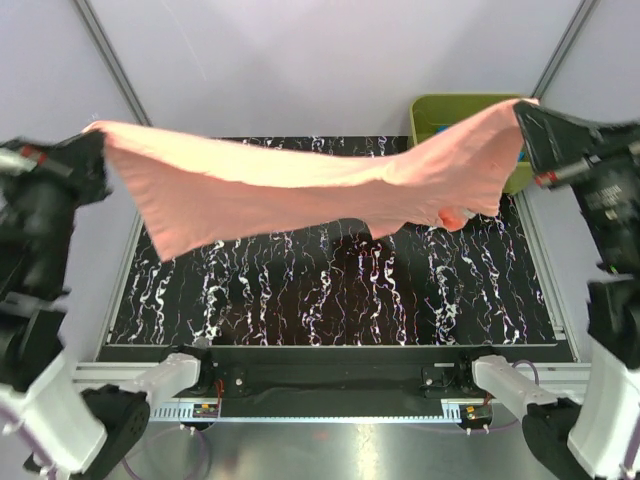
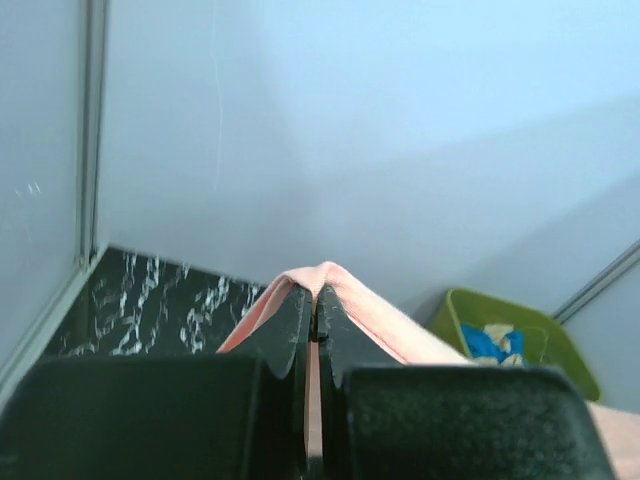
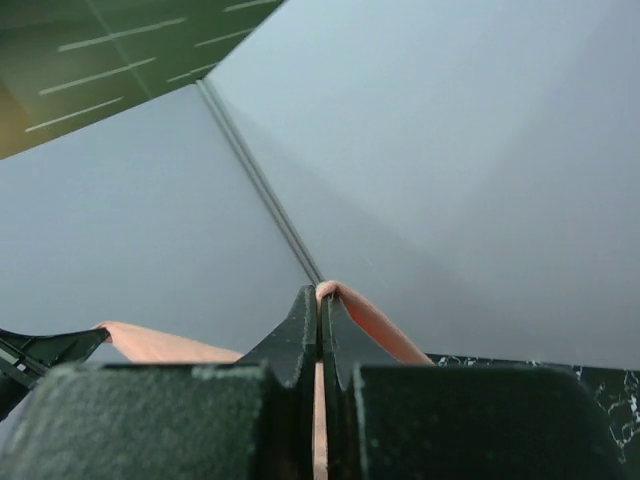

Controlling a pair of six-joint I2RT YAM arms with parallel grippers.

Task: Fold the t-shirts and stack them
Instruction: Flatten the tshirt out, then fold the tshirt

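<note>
2 pinches hold the salmon-pink t-shirt (image 1: 290,190) in the air across the frame's middle: my left gripper (image 1: 98,150) clenched on its upper-left edge, my right gripper (image 1: 520,115) clenched on its upper-right. I judge both should lower evenly, cloth taut, onto the table (image 1: 350,300).

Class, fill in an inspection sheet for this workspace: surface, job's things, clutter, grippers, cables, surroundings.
Surface: black, white-veined table top.
Job's things: salmon-pink t-shirt held in the air, stretched between both arms; blue cloth lies in the tub.
Clutter: olive-green tub at the far right corner.
Grippers: left gripper and right gripper each shut on the t-shirt's edge.
Cables: thin wires by the arm bases.
Surroundings: pale enclosure walls with metal struts.
</note>
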